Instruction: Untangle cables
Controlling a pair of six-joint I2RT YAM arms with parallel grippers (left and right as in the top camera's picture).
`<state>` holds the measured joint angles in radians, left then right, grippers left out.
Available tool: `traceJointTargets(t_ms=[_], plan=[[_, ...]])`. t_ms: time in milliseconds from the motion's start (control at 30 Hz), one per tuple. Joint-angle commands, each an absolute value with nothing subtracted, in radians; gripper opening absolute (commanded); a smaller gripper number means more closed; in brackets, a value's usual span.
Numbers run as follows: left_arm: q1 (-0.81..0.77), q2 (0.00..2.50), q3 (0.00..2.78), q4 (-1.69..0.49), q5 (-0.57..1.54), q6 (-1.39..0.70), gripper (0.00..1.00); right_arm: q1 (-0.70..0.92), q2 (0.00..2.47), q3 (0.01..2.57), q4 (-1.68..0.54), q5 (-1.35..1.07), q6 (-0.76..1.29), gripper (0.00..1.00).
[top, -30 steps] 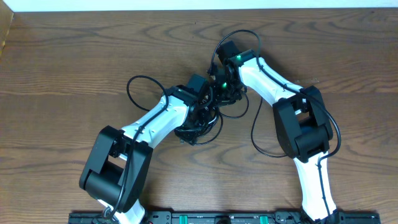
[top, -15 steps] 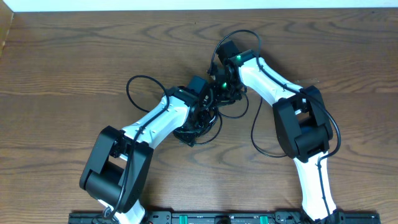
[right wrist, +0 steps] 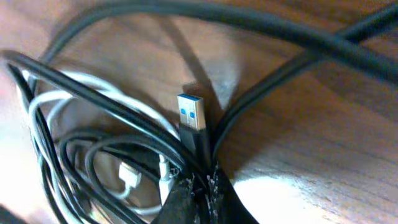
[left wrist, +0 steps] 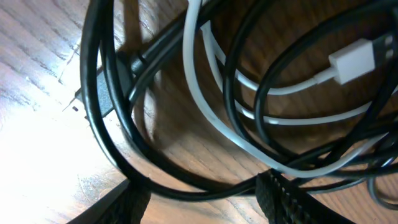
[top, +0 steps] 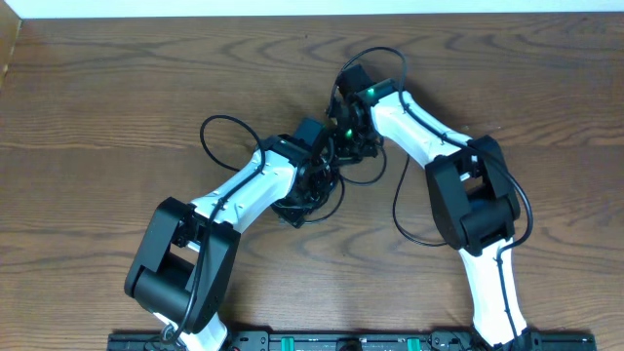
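Observation:
The cables [top: 308, 203] lie as a tangled bundle at the table's middle, partly hidden under both wrists. In the left wrist view black cords [left wrist: 99, 93] loop over a white cord [left wrist: 199, 93] with a white plug [left wrist: 351, 62]. My left gripper [left wrist: 205, 202] is open, its fingers either side of a black cord; in the overhead view it sits over the bundle [top: 322, 174]. My right gripper [right wrist: 200, 196] is shut on a black cord just below its blue-tipped USB plug [right wrist: 191, 115]; overhead it is just behind the bundle [top: 346, 146]. White cord loops [right wrist: 62, 93] lie to its left.
The wooden table [top: 117, 88] ends at a white strip along the back. Thick black arm wires [top: 207, 136] [top: 398, 210] loop out beside the left arm and the right arm. Both arm bases stand at the front edge.
Almost nothing: the bundle and the left arm's wire loop have shifted very slightly; both arms stay in place over the cables.

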<state>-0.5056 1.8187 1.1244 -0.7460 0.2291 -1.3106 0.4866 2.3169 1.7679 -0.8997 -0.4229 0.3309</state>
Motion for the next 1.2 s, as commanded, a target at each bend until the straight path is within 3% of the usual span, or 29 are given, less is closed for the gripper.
traceJointTargets(t_ms=[0,367,533,667,1167], plan=[[-0.505,1.830,1.116,-0.751,0.215,-1.290,0.61,0.471,2.357,1.752,-0.871,-0.254,0.590,0.01],[-0.447,1.830,1.116,-0.746,0.202,-1.290,0.61,0.417,2.357,1.752,-0.863,-0.342,0.673,0.01],[-0.390,1.830,1.117,-0.700,0.291,-1.290,0.61,0.406,2.357,1.752,-0.873,-0.402,0.596,0.01],[-0.369,1.830,1.117,-0.604,0.340,-1.300,0.61,0.423,2.357,1.752,-0.900,-0.389,0.489,0.17],[-0.399,1.850,1.116,-0.580,0.243,-1.446,0.55,0.458,2.357,1.752,-0.902,-0.319,0.481,0.17]])
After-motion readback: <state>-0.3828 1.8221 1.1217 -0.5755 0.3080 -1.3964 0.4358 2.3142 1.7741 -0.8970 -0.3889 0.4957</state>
